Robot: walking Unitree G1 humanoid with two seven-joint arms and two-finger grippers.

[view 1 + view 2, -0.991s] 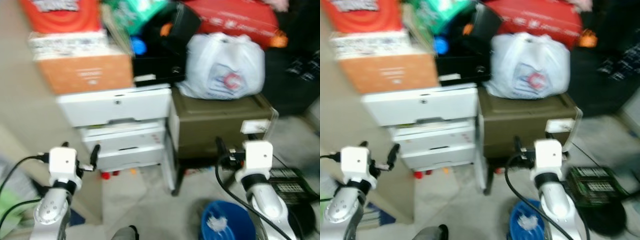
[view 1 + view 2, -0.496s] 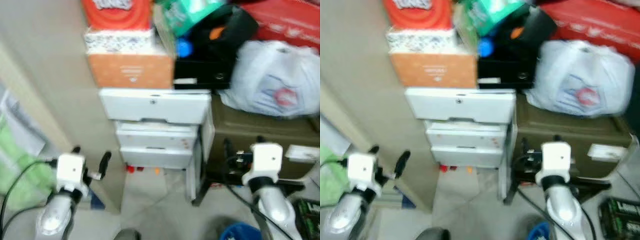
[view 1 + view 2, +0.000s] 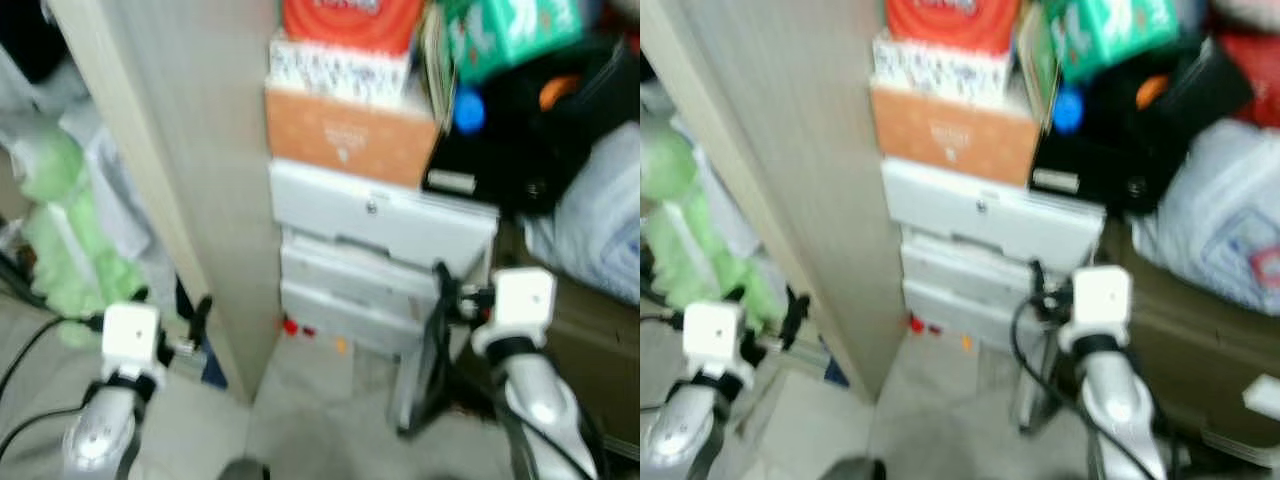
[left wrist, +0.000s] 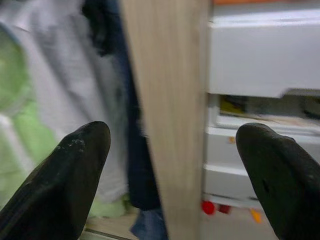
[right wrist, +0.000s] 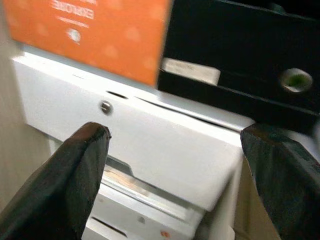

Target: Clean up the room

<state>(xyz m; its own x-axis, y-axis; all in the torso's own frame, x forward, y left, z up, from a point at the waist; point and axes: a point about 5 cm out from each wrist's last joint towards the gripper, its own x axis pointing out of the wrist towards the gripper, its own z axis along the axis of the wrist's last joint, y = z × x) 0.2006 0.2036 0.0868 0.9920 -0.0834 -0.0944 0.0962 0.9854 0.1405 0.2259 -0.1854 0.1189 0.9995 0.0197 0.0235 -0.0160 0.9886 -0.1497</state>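
Swinging leftward since a second ago, the camera now has the pale wooden panel (image 3: 170,170) left of mid-frame, while the white bag and olive box have slid toward the right edge; the blue bucket has gone. Everything is blurred by the motion.

At far left, beyond the panel, a soft green item (image 3: 60,230) lies among pale cloth. The left hand (image 4: 175,165) hangs low in front of the panel's edge, its black fingers (image 4: 65,180) spread wide and holding nothing; between them the wrist view catches the panel, dark fabric behind it, and small red bits (image 4: 212,207) on the floor (image 3: 310,420) under the drawers.

Just right of the panel stands a white drawer unit (image 3: 380,250). On top of it sits an orange box (image 3: 350,135), a patterned box above that, and a red item higher up. A black case (image 3: 520,150) with a blue knob (image 3: 468,112) sits beside the orange box, a green package above it.

The right hand (image 5: 175,165) is raised before the unit's top drawer, fingers (image 5: 75,175) wide apart and empty. At the right edge lies the white plastic bag (image 3: 1220,240) on the olive box (image 3: 1200,350).
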